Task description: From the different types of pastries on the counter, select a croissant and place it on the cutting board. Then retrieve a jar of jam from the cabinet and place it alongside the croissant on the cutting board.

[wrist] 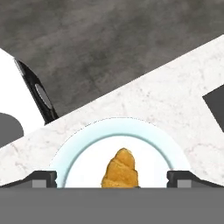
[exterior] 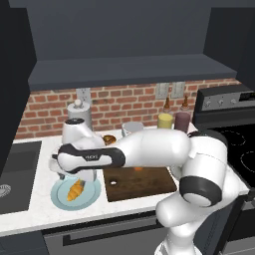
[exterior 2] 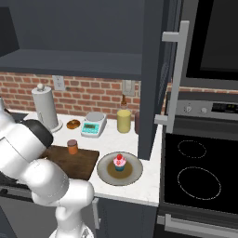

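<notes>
The golden croissant point(exterior: 75, 190) lies on a round light blue plate point(exterior: 92, 198) at the counter's point(exterior: 35, 211) front left. My gripper point(exterior: 74, 176) hangs just above it. In the hand view the gripper point(wrist: 111, 180) is open, its fingertips point(wrist: 43, 178) wide apart on either side of the croissant point(wrist: 120, 169), not touching it. The dark brown cutting board point(exterior: 144, 183) lies right of the plate. A small orange-brown jar point(exterior 2: 72, 147) stands at the board's point(exterior 2: 74, 162) far edge. The donut point(exterior 2: 73, 124) sits by the wall, and the pink cupcake point(exterior 2: 119, 162) on a brown plate. The dark cabinet point(exterior: 124, 69) hangs overhead.
A paper towel holder point(exterior 2: 45, 108), a kitchen scale point(exterior 2: 93, 124), a yellow canister point(exterior 2: 123, 121) and a maroon canister point(exterior: 182, 121) stand along the brick wall. A sink point(exterior: 17, 174) is at the left and a black stove point(exterior 2: 200, 172) at the right.
</notes>
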Tool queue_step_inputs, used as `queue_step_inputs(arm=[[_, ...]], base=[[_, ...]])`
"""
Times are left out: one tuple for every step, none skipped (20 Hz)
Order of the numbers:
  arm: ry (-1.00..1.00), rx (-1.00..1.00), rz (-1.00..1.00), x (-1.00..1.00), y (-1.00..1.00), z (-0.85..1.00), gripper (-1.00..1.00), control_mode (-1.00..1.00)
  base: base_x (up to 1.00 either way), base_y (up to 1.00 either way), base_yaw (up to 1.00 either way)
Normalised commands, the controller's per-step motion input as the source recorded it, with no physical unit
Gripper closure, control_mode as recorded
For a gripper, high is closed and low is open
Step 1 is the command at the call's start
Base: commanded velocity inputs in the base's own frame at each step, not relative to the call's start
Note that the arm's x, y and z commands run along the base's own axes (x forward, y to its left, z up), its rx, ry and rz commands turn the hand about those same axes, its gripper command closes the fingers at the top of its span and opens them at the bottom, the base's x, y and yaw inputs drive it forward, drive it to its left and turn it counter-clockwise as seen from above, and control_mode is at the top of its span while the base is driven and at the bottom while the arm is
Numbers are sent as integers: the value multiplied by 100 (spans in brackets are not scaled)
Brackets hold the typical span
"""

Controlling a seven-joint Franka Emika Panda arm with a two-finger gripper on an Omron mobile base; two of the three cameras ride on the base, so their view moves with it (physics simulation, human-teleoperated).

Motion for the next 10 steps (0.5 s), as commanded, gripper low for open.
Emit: queue_step_inputs(arm=[[-30, -6, -12, 0, -9, -32, -100, -100], [-30, -6, -11, 0, -10, -31, -100, -100], [-31, -6, -10, 0, -8, -26, -100, -100], [-26, -3, -9, 0, -9, -24, -100, -100], [-20, 0, -9, 0, -11, -23, -100, -100], [-16, 0, -9, 0, -11, -26, -100, -100], [-12, 0, -7, 0, -14, -27, -100, -100], [-4, 0, -4, 6, -20, -25, -100, -100], [0, 0, -2, 6, -23, -20, -100, -100], [0, 2, -1, 0, -22, -9, -100, -100]], base=[[0, 0, 0], [0, 0, 0], [0, 0, 0], [0, 0, 0], [0, 0, 0], [0, 0, 0], [0, 0, 0], [0, 0, 0], [0, 0, 0], [0, 0, 0]])
